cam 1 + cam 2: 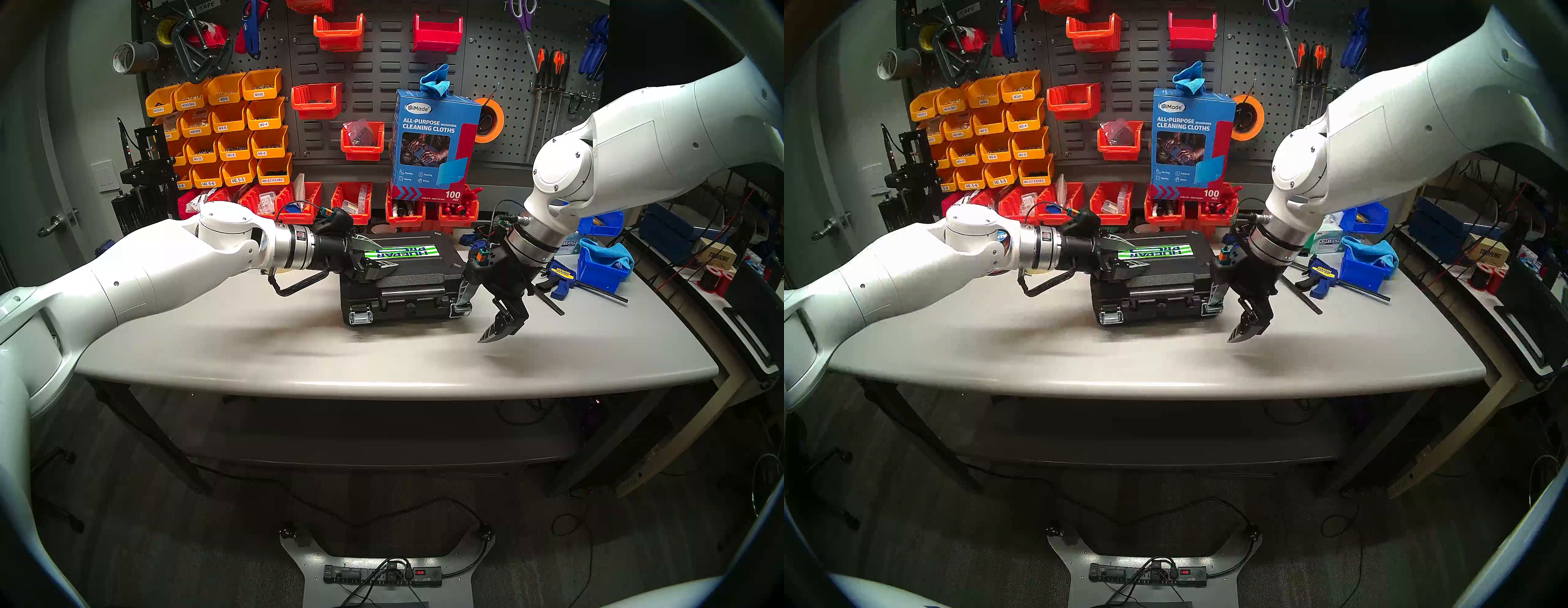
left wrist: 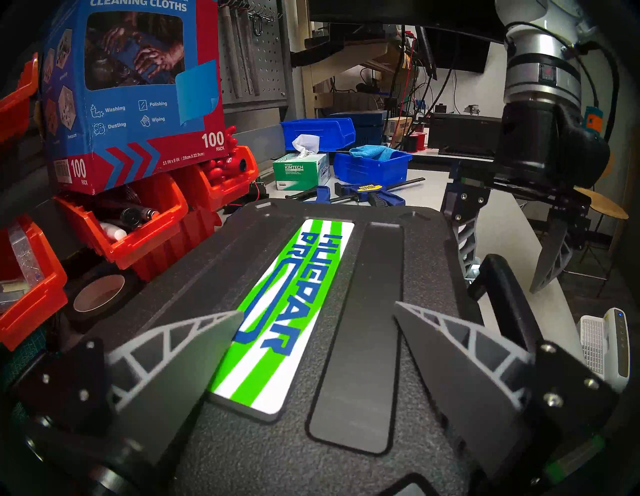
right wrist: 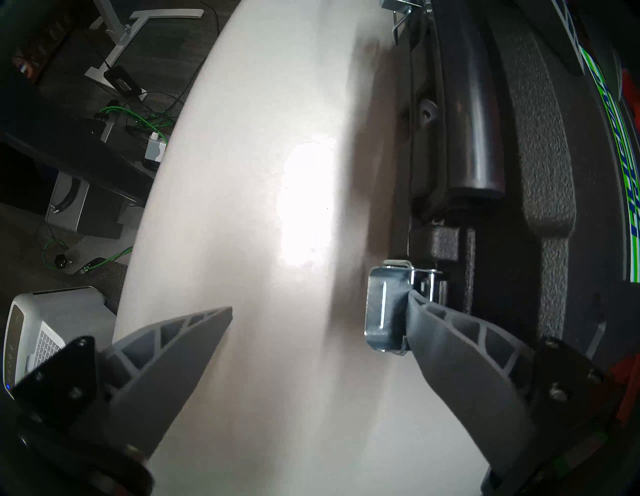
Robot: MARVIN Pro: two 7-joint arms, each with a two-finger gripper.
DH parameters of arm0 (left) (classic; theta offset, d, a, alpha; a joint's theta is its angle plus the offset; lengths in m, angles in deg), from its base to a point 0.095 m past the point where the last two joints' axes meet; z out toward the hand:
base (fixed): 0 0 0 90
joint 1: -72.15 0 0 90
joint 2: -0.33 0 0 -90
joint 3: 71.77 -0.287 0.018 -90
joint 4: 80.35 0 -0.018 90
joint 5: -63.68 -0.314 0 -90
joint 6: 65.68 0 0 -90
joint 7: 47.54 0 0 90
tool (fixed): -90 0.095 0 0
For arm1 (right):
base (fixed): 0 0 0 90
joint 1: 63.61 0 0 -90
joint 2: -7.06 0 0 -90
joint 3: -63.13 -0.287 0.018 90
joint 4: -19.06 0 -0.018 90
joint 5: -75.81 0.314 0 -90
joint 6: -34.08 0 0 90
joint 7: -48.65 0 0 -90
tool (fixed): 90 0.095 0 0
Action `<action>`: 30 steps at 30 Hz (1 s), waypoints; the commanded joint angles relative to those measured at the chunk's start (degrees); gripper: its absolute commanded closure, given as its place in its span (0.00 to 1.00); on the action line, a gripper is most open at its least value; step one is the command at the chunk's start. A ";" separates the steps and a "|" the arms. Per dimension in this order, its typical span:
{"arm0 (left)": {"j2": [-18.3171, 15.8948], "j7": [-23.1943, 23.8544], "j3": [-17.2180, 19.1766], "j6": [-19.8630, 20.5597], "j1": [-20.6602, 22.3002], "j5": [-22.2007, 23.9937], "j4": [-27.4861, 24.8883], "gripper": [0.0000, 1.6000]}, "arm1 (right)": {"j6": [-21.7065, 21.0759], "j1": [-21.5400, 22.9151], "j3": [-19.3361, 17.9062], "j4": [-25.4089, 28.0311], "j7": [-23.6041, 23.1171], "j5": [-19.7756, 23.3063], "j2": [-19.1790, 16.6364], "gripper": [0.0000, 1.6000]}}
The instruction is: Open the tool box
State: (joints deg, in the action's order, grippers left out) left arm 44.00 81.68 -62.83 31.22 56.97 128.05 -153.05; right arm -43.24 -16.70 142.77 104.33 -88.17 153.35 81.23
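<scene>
The tool box (image 1: pixel 407 271) lies flat and closed at the middle of the grey desk (image 1: pixel 254 339) in the head views, its striped label (image 1: pixel 396 254) facing up and its handle (image 1: pixel 409 293) on the front edge toward the bottom of the frame. Two silver latches sit on that front edge: the left latch (image 1: pixel 360 316) looks folded down against the case, while the right latch (image 3: pixel 386 308) stands swung out from the case in the right wrist view. The right gripper (image 1: pixel 477 316) points steeply down at the box's front right corner with its jaws spread wide; one finger (image 3: pixel 446 332) has its tip touching the inner side of that raised latch, and the other finger (image 3: pixel 180 346) hangs over bare desk, well apart from the box. The left gripper (image 1: pixel 373 257) reaches in from the left of the frame and lies low over the lid, jaws spread, one finger on each side of the label's near end; whether the fingers press on the lid cannot be told. Right of the box lie a blue bar clamp (image 1: pixel 560 276) and a blue bin (image 1: pixel 602 265) holding a blue cloth. Behind it stand red bins (image 1: pixel 352 204) and a blue box of cleaning cloths (image 1: pixel 432 144) in front of the pegboard (image 1: pixel 373 76).
</scene>
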 commanded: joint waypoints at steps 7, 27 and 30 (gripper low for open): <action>0.16 0.13 -2.43 0.86 -2.09 -1.17 0.03 0.00 | -1.59 -6.08 4.91 3.00 0.90 0.90 -0.18 0.00; 0.23 -0.15 -3.18 1.36 -1.63 -1.78 -0.10 0.00 | 5.18 -2.86 0.02 -10.96 -13.15 4.91 -0.39 0.00; 0.22 -0.15 -3.23 1.33 -1.59 -1.73 -0.09 0.00 | 5.97 -3.66 -1.05 -12.93 -14.21 5.88 -0.84 0.00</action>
State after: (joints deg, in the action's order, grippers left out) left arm 44.09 81.66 -63.27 31.13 57.34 128.13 -153.05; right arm -38.16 -19.64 143.39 95.70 -99.68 157.60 80.63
